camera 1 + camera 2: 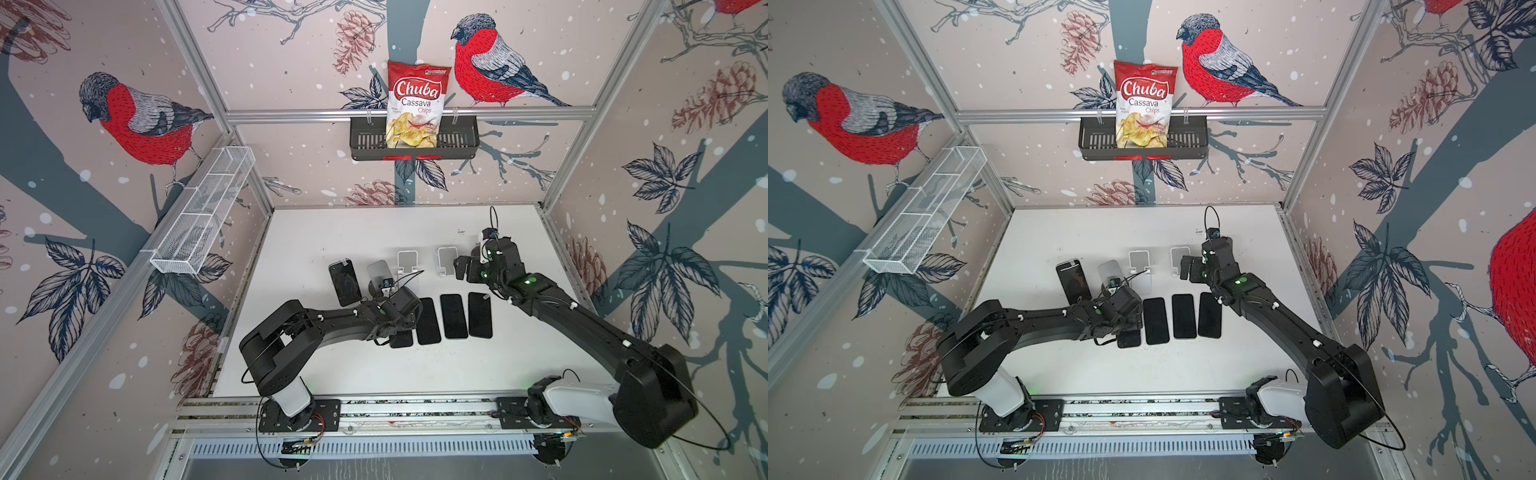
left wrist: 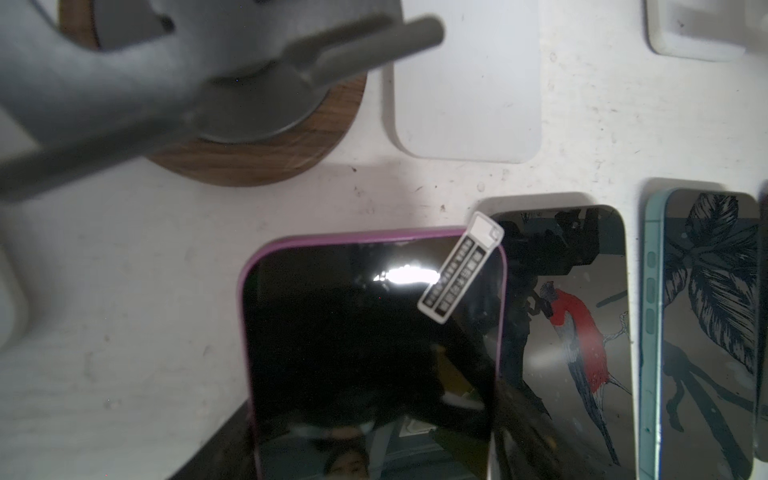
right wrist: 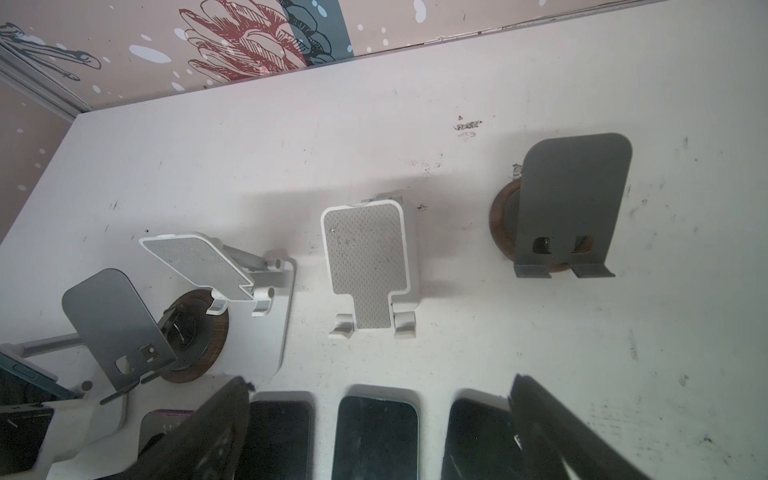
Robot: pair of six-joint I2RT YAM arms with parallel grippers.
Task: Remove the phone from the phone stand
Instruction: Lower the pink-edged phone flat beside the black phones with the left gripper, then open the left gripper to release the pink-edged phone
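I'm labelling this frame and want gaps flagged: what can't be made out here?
Left gripper: its wrist covers the jaws in both top views, so any grip on the pink-cased black phone is unclear.
White sticker on that phone: print blurred in the left wrist view.
Rightmost dark grey stand on a round wooden base: hidden by the right arm in both top views.

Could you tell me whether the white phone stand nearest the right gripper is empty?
Empty: the white phone stand shows its whole grey textured pad and both lips bare.
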